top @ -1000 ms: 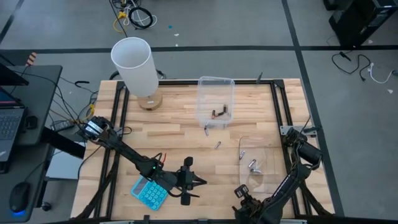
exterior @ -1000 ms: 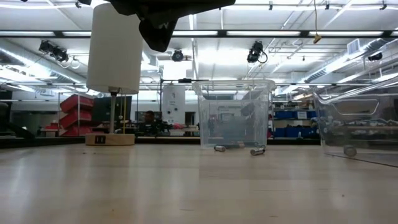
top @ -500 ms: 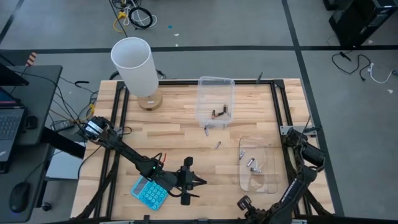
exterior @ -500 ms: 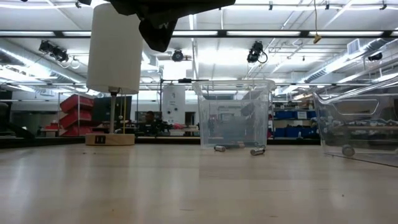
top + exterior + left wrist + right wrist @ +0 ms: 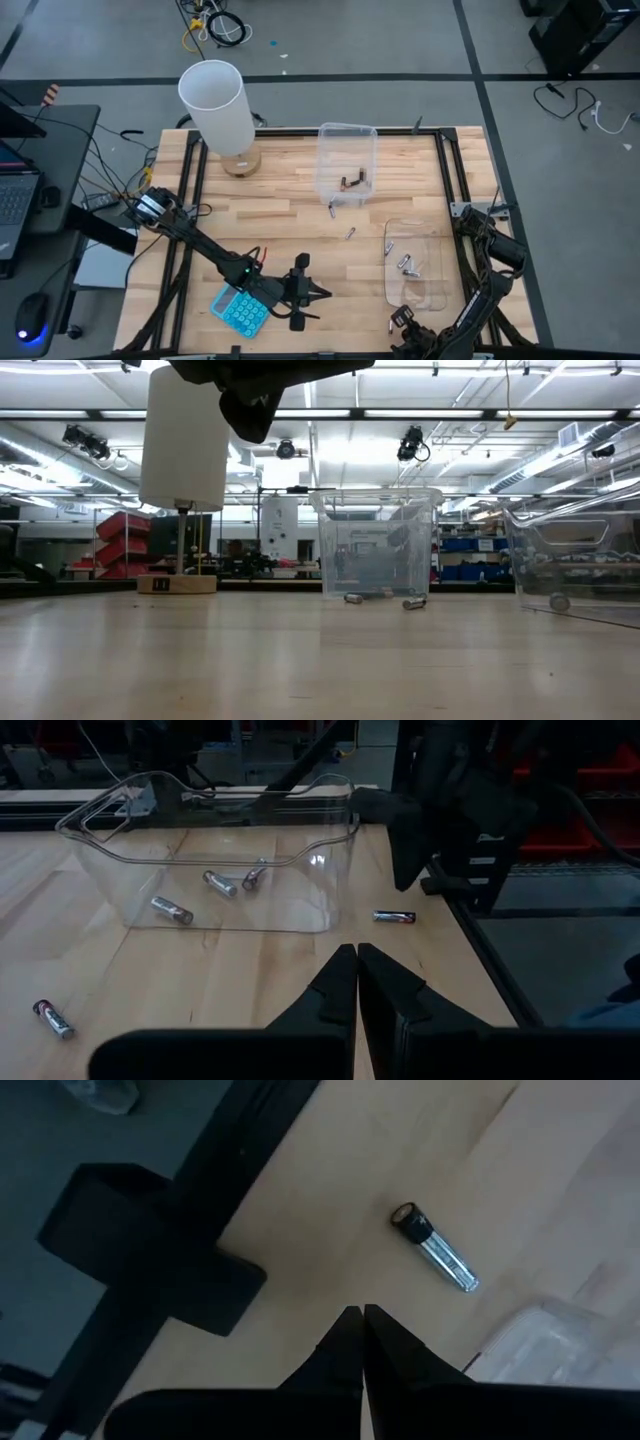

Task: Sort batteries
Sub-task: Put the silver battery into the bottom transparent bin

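Two clear tubs stand on the wooden table. The far tub [image 5: 347, 160] holds dark batteries [image 5: 352, 181]. The near right tub [image 5: 215, 855] holds silvery batteries [image 5: 220, 883]. Loose batteries lie on the table in front of the far tub [image 5: 331, 209], farther toward the middle [image 5: 350, 233], and beside the near tub's corner [image 5: 434, 1248]. My right gripper [image 5: 358, 1315] hovers shut just above that last battery, at the near edge, pointing down. My left gripper [image 5: 355, 952] is shut with nothing in it, near the table's middle front, pointing toward the near tub.
A white lamp [image 5: 215, 105] on a wooden base stands at the far left. A blue calculator [image 5: 240, 308] lies at the near left beside my left arm. The table's black frame rail [image 5: 150, 1270] runs close by my right gripper.
My right arm has swung toward the table's right edge and sunk a little, so the near right tub shows uncovered in the high view. Its gripper stays shut. My left arm has kept still.
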`<state>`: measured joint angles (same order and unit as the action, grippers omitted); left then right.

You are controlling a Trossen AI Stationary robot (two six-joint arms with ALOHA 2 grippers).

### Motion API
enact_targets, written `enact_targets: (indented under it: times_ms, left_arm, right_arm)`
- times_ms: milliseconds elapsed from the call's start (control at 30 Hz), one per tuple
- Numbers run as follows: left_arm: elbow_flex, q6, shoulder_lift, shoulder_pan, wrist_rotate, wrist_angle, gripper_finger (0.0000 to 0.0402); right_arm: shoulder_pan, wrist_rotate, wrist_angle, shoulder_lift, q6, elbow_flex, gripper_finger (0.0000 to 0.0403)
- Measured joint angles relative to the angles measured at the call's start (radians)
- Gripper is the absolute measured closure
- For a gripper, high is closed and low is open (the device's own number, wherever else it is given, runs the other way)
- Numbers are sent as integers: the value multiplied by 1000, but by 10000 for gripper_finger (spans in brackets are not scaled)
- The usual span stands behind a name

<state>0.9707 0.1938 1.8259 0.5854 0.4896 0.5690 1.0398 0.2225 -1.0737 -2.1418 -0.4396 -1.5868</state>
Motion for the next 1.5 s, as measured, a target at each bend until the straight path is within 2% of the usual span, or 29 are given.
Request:
enact_targets:
  times_ms: [267, 900, 1200, 1367, 1500]
  left_arm:
    - [0, -2, 0, 0, 0, 1, 385]
    - [0, -1, 0, 0, 0, 1, 385]
    - [0, 78, 1, 4, -12, -27, 385]
    - [0, 124, 39, 11, -13, 3, 385]
    - [0, 169, 90, 11, -14, 51, 385]
  right_arm:
    - [-10, 39, 56, 0, 27, 41, 403]
    - [-102, 122, 153, 0, 148, 42, 403]
    - [-117, 248, 132, -1, 181, -5, 403]
    - [-116, 229, 78, -1, 205, -63, 403]
    - [-118, 109, 112, -1, 229, -63, 403]
